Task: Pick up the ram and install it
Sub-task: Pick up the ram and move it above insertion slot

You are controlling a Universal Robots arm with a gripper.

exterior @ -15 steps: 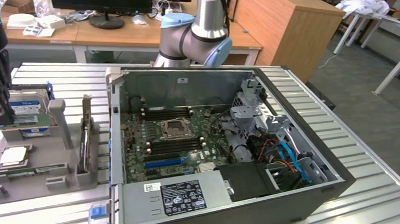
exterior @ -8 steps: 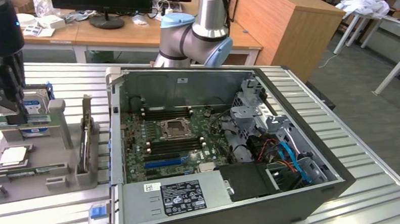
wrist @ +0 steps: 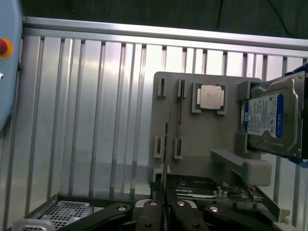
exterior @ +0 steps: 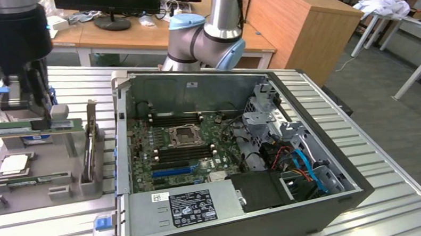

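While the jaws are closed on its upper edge, the ram [exterior: 61,125] hangs level and lengthwise just above the grey parts tray [exterior: 64,175], clear of the tray's slots. In the wrist view the stick shows edge-on as a thin dark line running out from between the two black fingers [wrist: 149,219].

Under and around it on the tray lie a processor [exterior: 14,164] in its square recess and a silver hard drive with a blue label [wrist: 272,115], standing on edge in a grey bracket at the tray's far side from the jaws. A black-topped card [wrist: 195,186] lies on the tray close beside the jaws.

The tray sits on the slatted metal counter [exterior: 368,148], toward the edge on the exterior view's left. Just beside it, across the middle of the counter, an open computer case [exterior: 118,116] lies on its side. Its motherboard [exterior: 190,151] faces up, with long black slots [exterior: 161,120] flanking the central socket and blue slots [exterior: 172,172] lower down. The arm's grey and blue joints [exterior: 207,38] rise behind the case at the counter's far edge.
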